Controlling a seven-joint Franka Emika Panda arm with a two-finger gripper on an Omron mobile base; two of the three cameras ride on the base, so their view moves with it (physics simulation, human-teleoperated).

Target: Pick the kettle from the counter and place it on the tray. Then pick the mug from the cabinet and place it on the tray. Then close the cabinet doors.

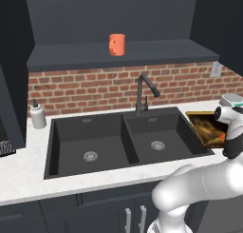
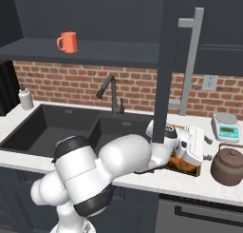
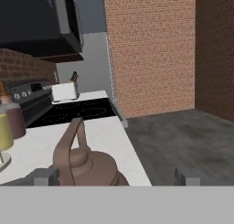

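1. The mug (image 2: 67, 42) is seen on the cabinet (image 2: 85, 51) shelf, high above and well left of the gripper (image 2: 205, 149).
2. The tray (image 2: 186, 164) is found directly beneath the gripper.
3. The gripper is held wide open, with nothing between its fingertips (image 3: 45, 176).
4. The kettle (image 2: 229, 164) is set on the counter (image 2: 156, 182) just right of the gripper, untouched.
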